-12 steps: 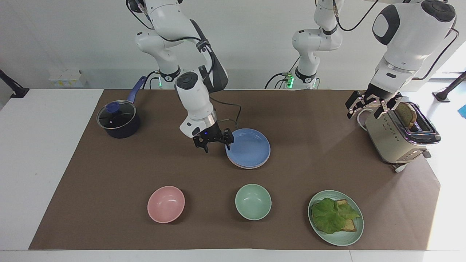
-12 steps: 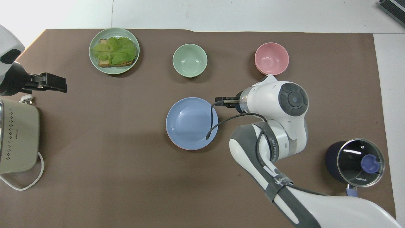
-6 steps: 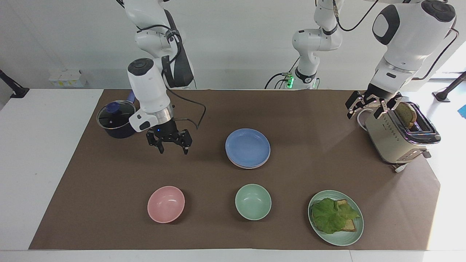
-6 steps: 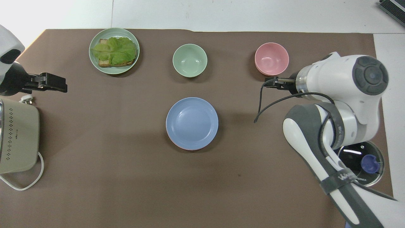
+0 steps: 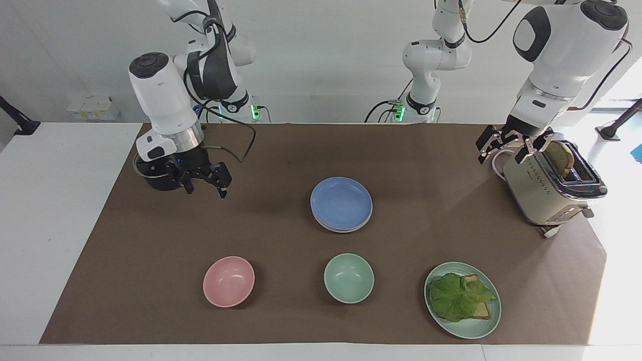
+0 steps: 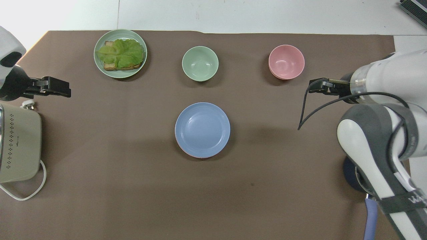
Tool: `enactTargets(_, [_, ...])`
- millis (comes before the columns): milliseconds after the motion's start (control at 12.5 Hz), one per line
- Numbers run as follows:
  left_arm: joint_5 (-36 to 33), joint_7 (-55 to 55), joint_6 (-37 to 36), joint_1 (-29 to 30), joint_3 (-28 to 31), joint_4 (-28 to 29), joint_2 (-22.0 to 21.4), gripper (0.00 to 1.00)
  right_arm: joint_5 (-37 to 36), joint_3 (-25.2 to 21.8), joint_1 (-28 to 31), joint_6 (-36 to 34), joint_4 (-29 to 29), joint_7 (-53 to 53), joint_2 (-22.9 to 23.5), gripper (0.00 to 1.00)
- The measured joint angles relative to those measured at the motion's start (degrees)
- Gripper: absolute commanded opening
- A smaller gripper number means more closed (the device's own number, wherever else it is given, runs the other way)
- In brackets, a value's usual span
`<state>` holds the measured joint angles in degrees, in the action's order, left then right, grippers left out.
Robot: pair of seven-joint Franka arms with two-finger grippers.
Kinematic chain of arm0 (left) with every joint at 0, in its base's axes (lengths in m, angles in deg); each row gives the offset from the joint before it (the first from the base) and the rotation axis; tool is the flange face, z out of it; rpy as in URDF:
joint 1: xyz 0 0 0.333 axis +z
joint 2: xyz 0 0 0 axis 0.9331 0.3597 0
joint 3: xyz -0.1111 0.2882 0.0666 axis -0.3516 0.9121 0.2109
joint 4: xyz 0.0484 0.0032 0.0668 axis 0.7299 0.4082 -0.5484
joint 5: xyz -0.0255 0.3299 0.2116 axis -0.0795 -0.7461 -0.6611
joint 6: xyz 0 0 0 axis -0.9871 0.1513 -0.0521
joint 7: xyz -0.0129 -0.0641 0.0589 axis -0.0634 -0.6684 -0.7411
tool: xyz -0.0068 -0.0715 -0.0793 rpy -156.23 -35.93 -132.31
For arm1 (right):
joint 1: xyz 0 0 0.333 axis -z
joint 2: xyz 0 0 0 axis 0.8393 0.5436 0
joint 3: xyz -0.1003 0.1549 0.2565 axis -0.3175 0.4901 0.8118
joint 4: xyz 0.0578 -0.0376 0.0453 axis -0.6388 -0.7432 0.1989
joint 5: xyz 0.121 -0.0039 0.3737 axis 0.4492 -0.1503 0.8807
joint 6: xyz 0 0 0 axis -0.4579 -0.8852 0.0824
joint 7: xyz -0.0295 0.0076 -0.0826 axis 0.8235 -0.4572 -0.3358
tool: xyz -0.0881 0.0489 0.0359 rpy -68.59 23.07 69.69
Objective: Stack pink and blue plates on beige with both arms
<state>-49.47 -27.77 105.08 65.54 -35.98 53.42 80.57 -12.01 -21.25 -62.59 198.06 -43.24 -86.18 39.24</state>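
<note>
Sitting at the middle of the brown mat point(image 5: 426, 165), the blue plate point(image 5: 341, 202) tops a small stack: under its edge a thin pink rim point(image 6: 200, 156) shows, the pink plate, and in the facing view a paler edge point(image 5: 335, 229) lies lowest, which may be the beige plate, though I cannot tell for sure. Nothing touches the stack.

The right gripper point(image 5: 203, 184) hangs in the air with its fingers spread wide and empty, over the mat just beside the dark saucepan point(image 5: 156, 179) at the right arm's end of the table, well apart from the plates. In the overhead view the right gripper point(image 6: 320, 85) shows only as a narrow black tip, with a loose black cable hanging below it.

The left gripper point(image 5: 506, 145) waits, jaws wide and holding nothing, just above the cream toaster point(image 5: 544, 188) at the left arm's end; a slice of bread point(image 5: 560, 156) stands in the toaster's slot.

Farther from the robots than the stack runs a row of three dishes: a pink bowl point(image 5: 228, 281) toward the right arm's end, a green bowl point(image 5: 348, 278) in the middle, and a mint-green plate point(image 5: 469, 328) toward the left arm's end carrying toast under a lettuce leaf point(image 5: 456, 297).
</note>
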Motion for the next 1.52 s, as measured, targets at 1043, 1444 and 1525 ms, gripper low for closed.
enactTargets(1043, [0.0, 0.0, 0.0, 0.0, 0.0, 0.0, 0.0, 1.0, -2.54, -1.24, 2.22, -22.41, 7.17, 5.17, -6.6, 1.0])
enactTargets(1444, [0.0, 0.0, 0.0, 0.0, 0.0, 0.0, 0.0, 1.0, -2.54, -1.05, 2.1, -22.41, 7.17, 5.23, -6.72, 1.0])
enactTargets(1525, [0.0, 0.0, 0.0, 0.0, 0.0, 0.0, 0.0, 1.0, -2.54, -1.01, 2.09, -22.42, 7.17, 5.24, -6.72, 1.0])
